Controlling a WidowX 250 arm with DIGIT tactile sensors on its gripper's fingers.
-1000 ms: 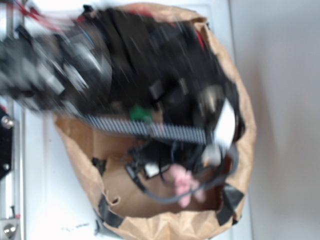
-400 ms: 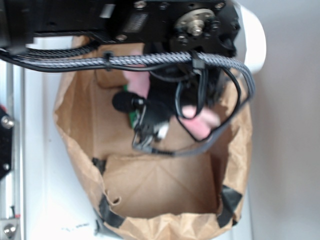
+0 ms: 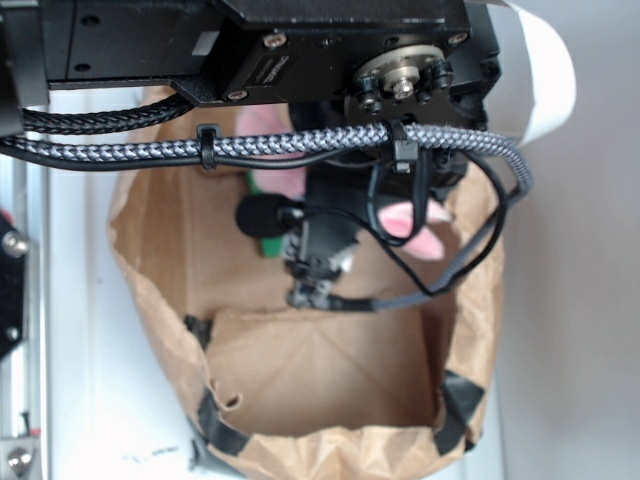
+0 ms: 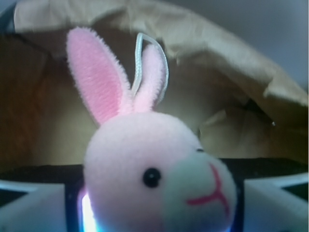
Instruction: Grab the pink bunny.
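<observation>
- In the wrist view we see the pink bunny [image 4: 154,169] filling the frame, head upright, its ears standing up and a pale cord loop [image 4: 152,63] beside one ear.
- The bunny sits between the two pale finger pads [image 4: 31,208] of the jaws, one at each lower corner; the jaws look clenched on the pink bunny, its body pressed between them.
- In the exterior view only patches of pink plush [image 3: 415,225] show under the black arm [image 3: 300,50]; the gripper itself is hidden by the arm and its braided cable [image 3: 300,148].
- The bunny hangs within the mouth of a brown paper bag [image 3: 150,260], above the bag's creased floor.
- A strip of a green block [image 3: 262,215] shows beside the arm, inside the bag.
- The bag's rim carries patches of black tape [image 3: 458,400].
- The bag rests on a white counter [image 3: 75,350]; a plain grey surface [image 3: 575,300] lies to its side.
</observation>
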